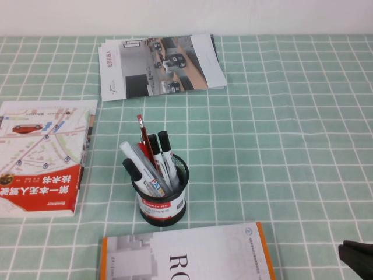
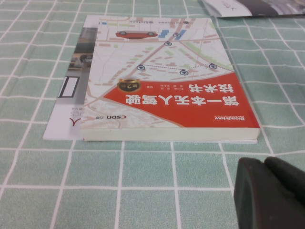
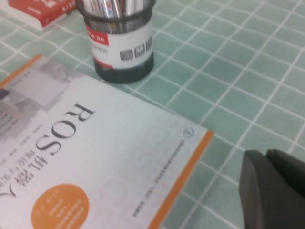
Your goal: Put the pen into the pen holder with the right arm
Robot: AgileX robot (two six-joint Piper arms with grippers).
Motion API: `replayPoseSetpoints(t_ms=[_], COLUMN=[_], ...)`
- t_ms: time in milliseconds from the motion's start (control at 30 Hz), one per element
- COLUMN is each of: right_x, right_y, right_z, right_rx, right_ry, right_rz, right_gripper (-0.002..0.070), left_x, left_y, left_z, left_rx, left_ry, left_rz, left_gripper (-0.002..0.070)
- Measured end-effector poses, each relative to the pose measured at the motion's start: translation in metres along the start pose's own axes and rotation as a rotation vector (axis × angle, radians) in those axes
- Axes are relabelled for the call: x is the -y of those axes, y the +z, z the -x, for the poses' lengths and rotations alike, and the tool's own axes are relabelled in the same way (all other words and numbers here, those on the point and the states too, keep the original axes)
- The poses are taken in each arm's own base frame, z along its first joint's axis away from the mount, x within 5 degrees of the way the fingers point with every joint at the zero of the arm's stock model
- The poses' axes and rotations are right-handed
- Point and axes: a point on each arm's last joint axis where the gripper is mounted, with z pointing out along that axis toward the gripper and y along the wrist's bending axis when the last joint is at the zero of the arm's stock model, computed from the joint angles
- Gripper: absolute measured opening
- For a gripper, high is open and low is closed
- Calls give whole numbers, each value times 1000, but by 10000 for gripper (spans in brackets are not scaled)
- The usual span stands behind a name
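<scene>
The pen holder (image 1: 163, 201) is a black mesh cup with a red-and-white band, standing in the middle of the table; it also shows in the right wrist view (image 3: 121, 43). It holds several writing tools: black-capped markers, a fat white marker, a red-tipped pencil (image 1: 140, 125) and silver-grey shafts (image 3: 128, 5). I cannot tell which shaft is the pen. My right gripper (image 1: 349, 252) sits at the front right corner, well right of the holder, shut and empty (image 3: 264, 155). My left gripper (image 2: 264, 164) is shut and empty, near the red-and-white book; it is out of the high view.
A red-and-white map book (image 1: 41, 154) lies at the left. A white book with an orange edge (image 1: 192, 254) lies at the front, just before the holder. Brochures (image 1: 160, 64) lie at the back. The green checked cloth (image 1: 280, 146) covers the table.
</scene>
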Motion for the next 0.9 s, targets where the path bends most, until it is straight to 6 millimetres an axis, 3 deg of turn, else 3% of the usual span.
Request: replayPoseSetpoints(t_ms=[100,233,400,567,900], right_x=[1,19,39,41,38], right_y=[-2,-9,-22,-36,-38], right_z=[-2,-12,-36,-57,-75], right_rx=[-12,5,128,274,291], right_ry=[6,132,304,376,401], right_rz=[-11,-165,-419,-584,-624], right_gripper=[-19,-19,-19,-19,-19], left_x=[0,0,0,0,0], left_y=[0,0,0,0,0], left_z=[0,0,0,0,0], left_rx=[0,0,0,0,0], left_ry=[0,0,0,0,0], left_rz=[0,0,0,0,0], left_gripper=[-4,-4,-4,-4,-4])
